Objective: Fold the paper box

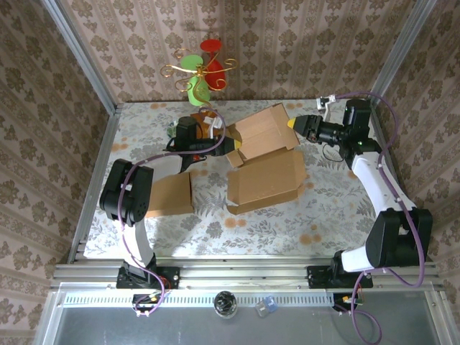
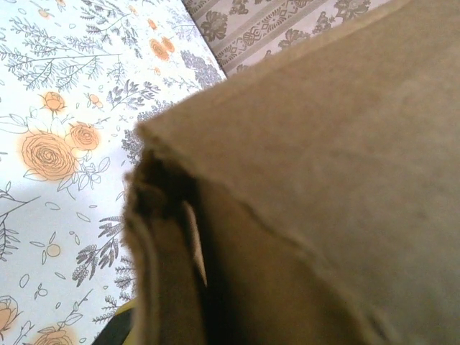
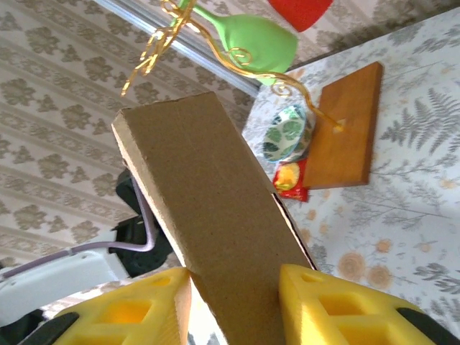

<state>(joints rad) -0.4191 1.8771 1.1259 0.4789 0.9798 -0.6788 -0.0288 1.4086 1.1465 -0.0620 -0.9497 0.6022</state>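
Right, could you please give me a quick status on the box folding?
Left gripper shut on the left edge of the box. Right gripper releasing its right panel. Box tilted, fold unfinished. Second box lies close beside it.

Top camera looks down on table (image 1: pixel 215 215); both wrist cameras closely share the box (image 1: pixel 266 131).

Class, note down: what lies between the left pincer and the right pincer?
The tilted cardboard box lies between the left pincer and the right pincer, each at one side of it, in the top view.
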